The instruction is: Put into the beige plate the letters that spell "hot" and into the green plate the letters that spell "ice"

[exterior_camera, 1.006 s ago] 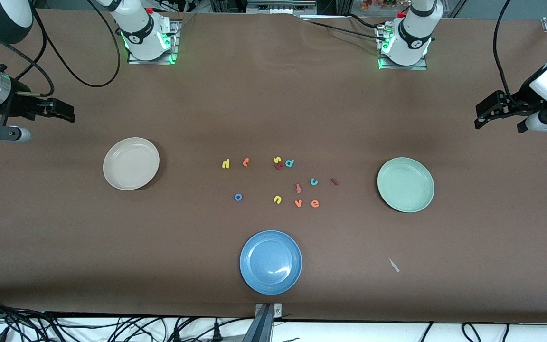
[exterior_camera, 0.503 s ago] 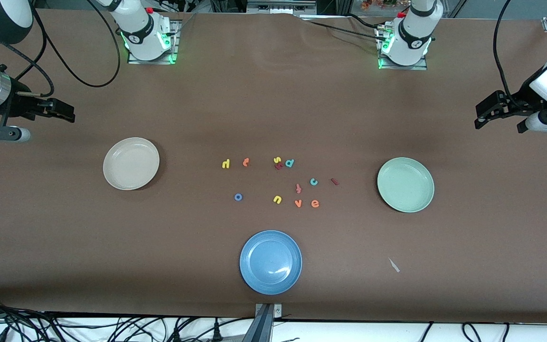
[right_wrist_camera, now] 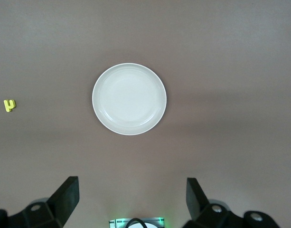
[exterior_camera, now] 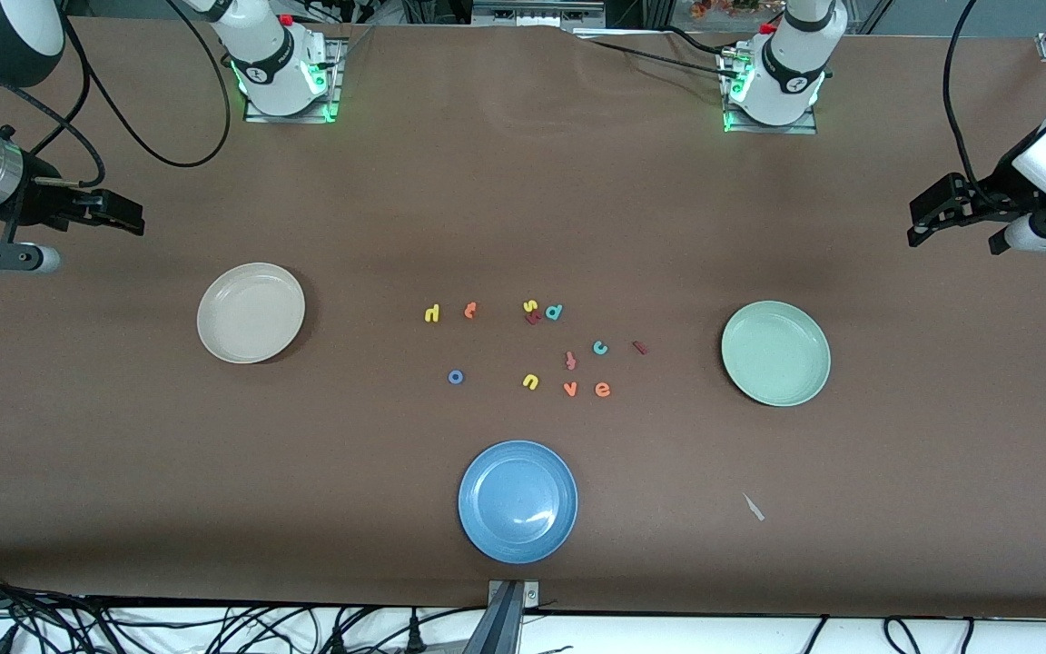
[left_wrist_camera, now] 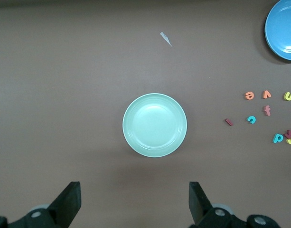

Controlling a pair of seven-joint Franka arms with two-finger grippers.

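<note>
both plates are empty; all letters sit mid-frame. the yellow h [exterior_camera: 432, 313] lies nearest the beige plate [exterior_camera: 251, 312], toward the right gripper [exterior_camera: 119, 213], wide open, empty; left gripper [exterior_camera: 927, 218] likewise, nearer the green plate [exterior_camera: 775, 353].

Both arms are raised above the table, each at its own end, with nothing in either gripper. The left arm rises from its base and bends out to the table's edge, its left gripper [exterior_camera: 921, 218] in the air with jaws spread wide, fingers [left_wrist_camera: 69, 202] well apart. The right arm mirrors it: the right gripper [exterior_camera: 123, 216] hangs high, jaws fully parted, fingers [right_wrist_camera: 67, 197] wide and empty.
</note>
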